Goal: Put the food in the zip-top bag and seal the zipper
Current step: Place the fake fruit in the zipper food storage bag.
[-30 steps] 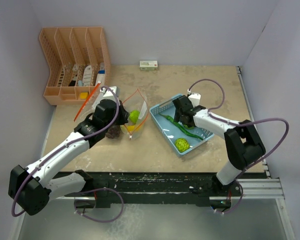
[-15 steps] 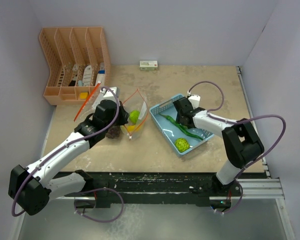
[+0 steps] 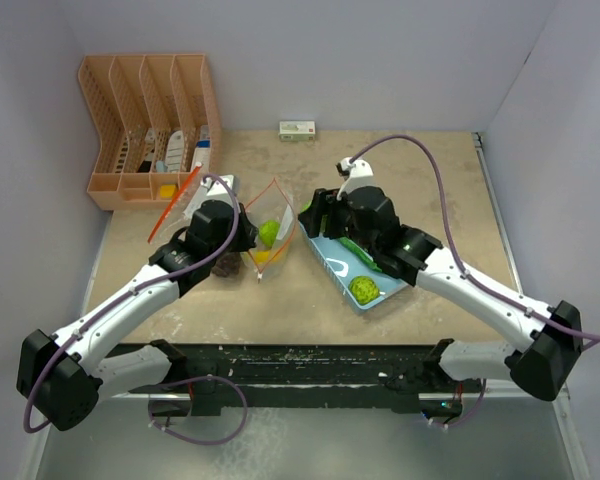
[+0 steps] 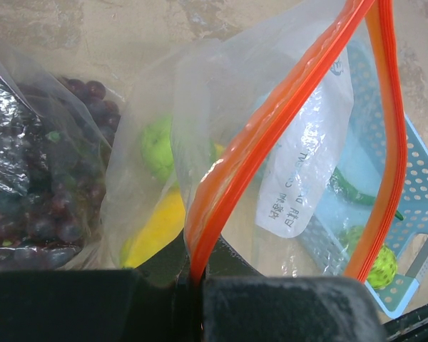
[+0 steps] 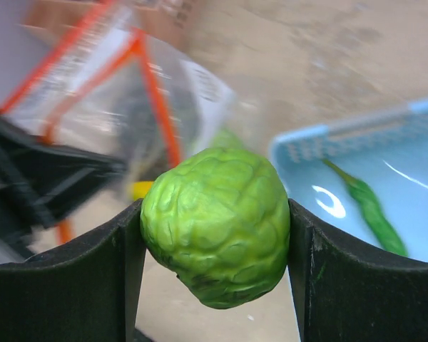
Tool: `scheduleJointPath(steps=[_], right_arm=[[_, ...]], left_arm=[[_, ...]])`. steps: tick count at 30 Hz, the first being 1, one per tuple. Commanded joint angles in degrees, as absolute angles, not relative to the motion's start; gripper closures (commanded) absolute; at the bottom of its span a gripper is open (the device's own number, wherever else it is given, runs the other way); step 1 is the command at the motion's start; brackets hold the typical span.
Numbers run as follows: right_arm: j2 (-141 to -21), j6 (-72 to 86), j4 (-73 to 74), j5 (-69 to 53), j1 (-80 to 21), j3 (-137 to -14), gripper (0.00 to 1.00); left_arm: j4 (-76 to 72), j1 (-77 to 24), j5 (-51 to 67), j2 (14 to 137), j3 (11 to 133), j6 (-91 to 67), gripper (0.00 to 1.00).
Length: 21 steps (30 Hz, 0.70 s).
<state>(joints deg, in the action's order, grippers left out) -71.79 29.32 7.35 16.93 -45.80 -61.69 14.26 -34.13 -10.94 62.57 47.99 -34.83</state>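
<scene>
The zip-top bag (image 3: 272, 222) stands open with its orange zipper (image 4: 271, 135) spread. My left gripper (image 4: 192, 281) is shut on the zipper's near edge. Through the plastic show a lime-green fruit (image 4: 157, 149), a yellow banana (image 4: 157, 224) and, at the left, dark grapes (image 4: 50, 192). My right gripper (image 3: 315, 208) hangs just right of the bag's mouth, shut on a bumpy green fruit (image 5: 215, 224) that fills the gap between its fingers (image 5: 121, 285). A second bumpy fruit (image 3: 363, 289) and a long green vegetable (image 3: 365, 258) lie in the light-blue basket (image 3: 332, 268).
An orange desk organizer (image 3: 150, 120) stands at the back left, with a white object and the orange zipper of another clear bag in front of it. A small white box (image 3: 297, 129) lies against the back wall. Walls close in the table on three sides.
My right gripper closed on a bumpy green fruit in the basket, lifted it out and carried it left to the bag's mouth. The left arm and the bag have not moved.
</scene>
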Motion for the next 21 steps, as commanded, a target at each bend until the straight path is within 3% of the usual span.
scheduleJointPath(steps=[1,10,13,16,21], right_arm=[[-71.52,28.29,-4.8,1.67,-46.03,-64.84,0.55],[-83.99,31.96,-9.5,-9.45,-46.6,-73.28,0.48],[-85.71,31.76,-7.52,-7.14,-46.87,-74.07,0.34],[-84.39,31.37,-7.09,-4.83,-46.98,-72.63,0.01],[-80.98,30.07,-4.39,-0.29,-47.02,-71.6,0.0]], left_arm=[[12.75,-34.01,-11.91,62.19,48.51,-34.43,1.0],[12.57,-34.01,-11.34,62.06,48.52,-34.88,1.0],[12.65,-33.95,-11.25,61.64,48.59,-34.74,1.0],[12.74,-34.01,-11.42,61.31,48.42,-34.63,1.0],[12.4,-34.01,-11.21,61.78,48.34,-34.74,1.0]])
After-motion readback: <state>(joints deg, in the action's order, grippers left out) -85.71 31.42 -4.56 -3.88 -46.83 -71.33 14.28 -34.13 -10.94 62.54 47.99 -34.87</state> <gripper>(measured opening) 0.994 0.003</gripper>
